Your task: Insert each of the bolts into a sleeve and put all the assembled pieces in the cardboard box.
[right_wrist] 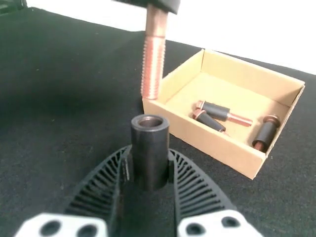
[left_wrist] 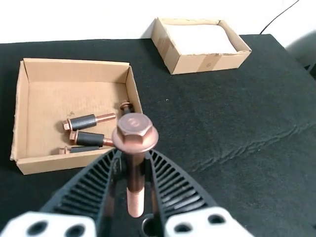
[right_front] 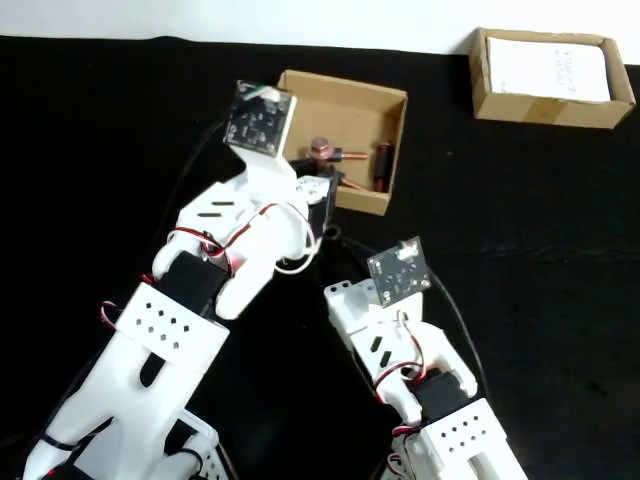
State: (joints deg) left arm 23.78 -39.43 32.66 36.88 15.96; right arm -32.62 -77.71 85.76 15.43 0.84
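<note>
I am running two arms, and I place everything by the cardboard box (right_front: 350, 115). My left gripper (left_wrist: 134, 155) sits just in front of the box's near wall, with its jaws clamped on one copper bolt (left_wrist: 134, 173). The bolt hangs with its head up and its threaded end down. Inside the box I count at least three finished pieces (right_wrist: 217, 111), each a dark sleeve with a copper bolt through it. Two lie side by side and one lies close to a side wall. My right gripper (right_wrist: 148, 158) is also just in front of the box. Its jaws are closed tight on one black sleeve (right_wrist: 149, 148), which stands upright with its hole facing up. The bolt's tip is just above that sleeve, a little off to one side and not touching it. Well to the right of the box is a second box (right_front: 545, 108) with white paper (right_front: 548, 68) inside; its print is too small for me to read.
</note>
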